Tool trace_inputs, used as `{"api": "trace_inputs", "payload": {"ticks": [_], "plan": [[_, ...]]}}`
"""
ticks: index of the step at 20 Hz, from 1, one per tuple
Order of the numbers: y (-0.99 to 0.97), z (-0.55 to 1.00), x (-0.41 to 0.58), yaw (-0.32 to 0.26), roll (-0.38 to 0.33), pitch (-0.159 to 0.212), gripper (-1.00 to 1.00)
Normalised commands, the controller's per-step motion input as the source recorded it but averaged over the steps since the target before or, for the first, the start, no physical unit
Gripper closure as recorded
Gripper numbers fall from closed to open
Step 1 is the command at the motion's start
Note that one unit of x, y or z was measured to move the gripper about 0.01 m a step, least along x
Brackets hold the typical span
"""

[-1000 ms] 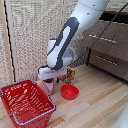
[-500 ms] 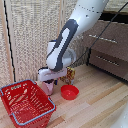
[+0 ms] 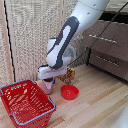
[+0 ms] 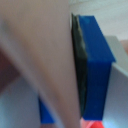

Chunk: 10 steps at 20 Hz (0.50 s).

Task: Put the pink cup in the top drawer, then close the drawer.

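Pale wood floor [image 3: 95, 107] carries red basket [image 3: 27, 102] — red bowl [image 3: 69, 92] — pink cup [image 3: 48, 85].

No readable text, labels, brands, numbers or signs anywhere.

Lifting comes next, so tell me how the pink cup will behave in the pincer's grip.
The pink cup looks small and thin-walled, so probably light and easy to lift. Its tapered side, seen against the blue pad in the wrist view, could let it slip downward if squeezed weakly. It stands upright on a narrow base near the red bowl, so a sideways nudge may tip it.
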Motion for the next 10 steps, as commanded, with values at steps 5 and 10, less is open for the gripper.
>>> {"api": "trace_inputs", "payload": {"ticks": [5,10], "plan": [[-0.03,0.72,0.43,-0.009,-0.014,0.077,1.0],[-0.04,0.73,0.426,0.0,-0.027,0.147,1.0]]}}
